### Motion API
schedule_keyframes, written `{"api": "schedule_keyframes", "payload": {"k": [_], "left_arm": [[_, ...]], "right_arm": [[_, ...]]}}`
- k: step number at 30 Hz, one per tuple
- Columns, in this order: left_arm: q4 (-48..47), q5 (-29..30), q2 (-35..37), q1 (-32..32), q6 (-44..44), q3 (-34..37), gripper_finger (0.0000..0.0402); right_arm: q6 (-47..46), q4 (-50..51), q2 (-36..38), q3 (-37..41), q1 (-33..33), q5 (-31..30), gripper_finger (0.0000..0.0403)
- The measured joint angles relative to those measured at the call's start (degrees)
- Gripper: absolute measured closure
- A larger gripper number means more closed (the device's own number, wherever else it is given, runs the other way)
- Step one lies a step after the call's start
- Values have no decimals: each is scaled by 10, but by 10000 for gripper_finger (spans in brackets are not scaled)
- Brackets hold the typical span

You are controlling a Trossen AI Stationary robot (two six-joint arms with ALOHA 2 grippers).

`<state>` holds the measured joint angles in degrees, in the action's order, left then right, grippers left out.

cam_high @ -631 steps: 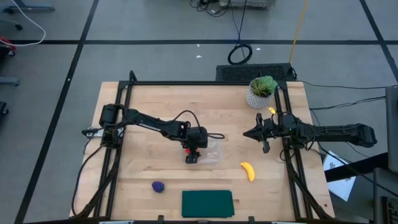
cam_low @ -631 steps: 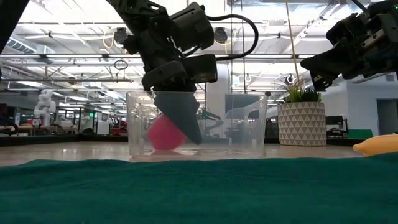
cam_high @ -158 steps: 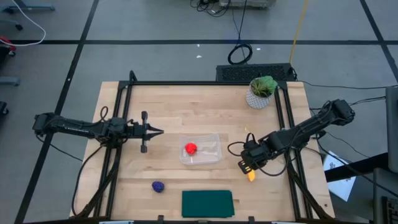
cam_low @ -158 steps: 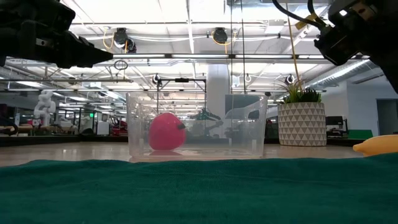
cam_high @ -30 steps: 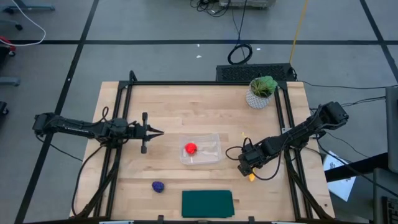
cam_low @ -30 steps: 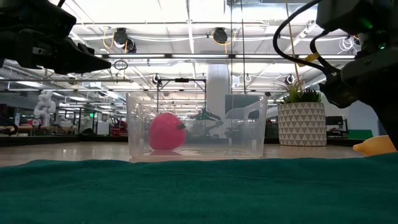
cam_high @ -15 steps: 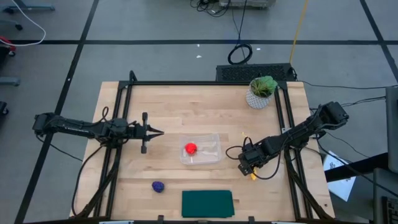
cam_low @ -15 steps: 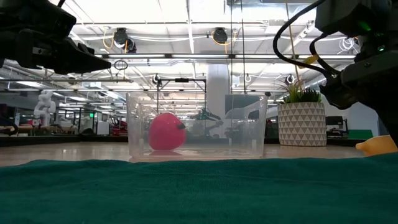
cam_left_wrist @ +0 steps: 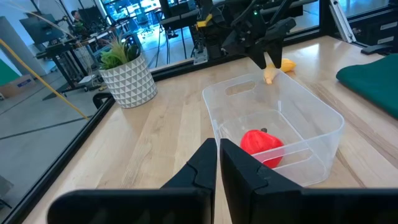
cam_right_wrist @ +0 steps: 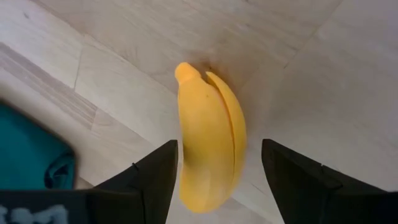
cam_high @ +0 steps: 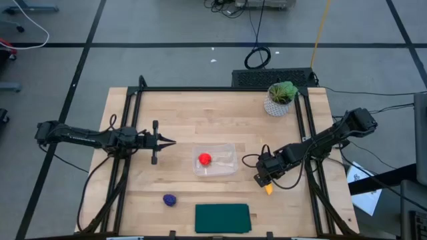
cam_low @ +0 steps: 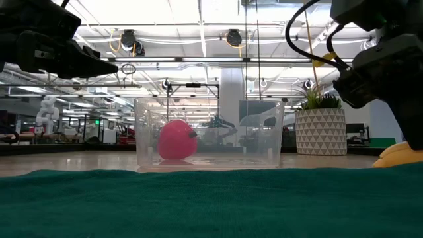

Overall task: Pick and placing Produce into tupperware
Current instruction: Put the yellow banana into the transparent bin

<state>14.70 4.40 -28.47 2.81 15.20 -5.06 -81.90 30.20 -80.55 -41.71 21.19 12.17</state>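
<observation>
The yellow banana (cam_right_wrist: 210, 149) lies on the wooden table to the right of the clear tupperware (cam_high: 227, 163). My right gripper (cam_right_wrist: 219, 143) hangs over it, pointing steeply down, open, one finger on each long side. A red round piece (cam_high: 204, 159) sits inside the tupperware on its floor. The dark purple lump (cam_high: 170, 199) rests on the table near the front, left of the tupperware. My left gripper (cam_high: 172, 141) waits shut, level, left of the tupperware. My right gripper has one finger (cam_right_wrist: 158, 180) right against the banana's long side (cam_right_wrist: 184, 171); I cannot tell whether it touches. The other finger (cam_right_wrist: 292, 180) stands clear of the opposite side. The fingers come from above, across the banana, which lies on the table.
A dark green mat (cam_high: 222, 218) lies at the table's near edge, between the purple lump and the banana. A potted plant (cam_high: 280, 99) stands at the far right corner. Black frame rails (cam_high: 127, 167) run along both sides of the table.
</observation>
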Motion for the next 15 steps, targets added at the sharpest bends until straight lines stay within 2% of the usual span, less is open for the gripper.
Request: {"api": "schedule_keyframes", "payload": {"k": [15], "left_arm": [[-7, 0, 0, 0, 0, 0, 376]], "right_arm": [[8, -6, 0, -1, 6, 1, 181]]}}
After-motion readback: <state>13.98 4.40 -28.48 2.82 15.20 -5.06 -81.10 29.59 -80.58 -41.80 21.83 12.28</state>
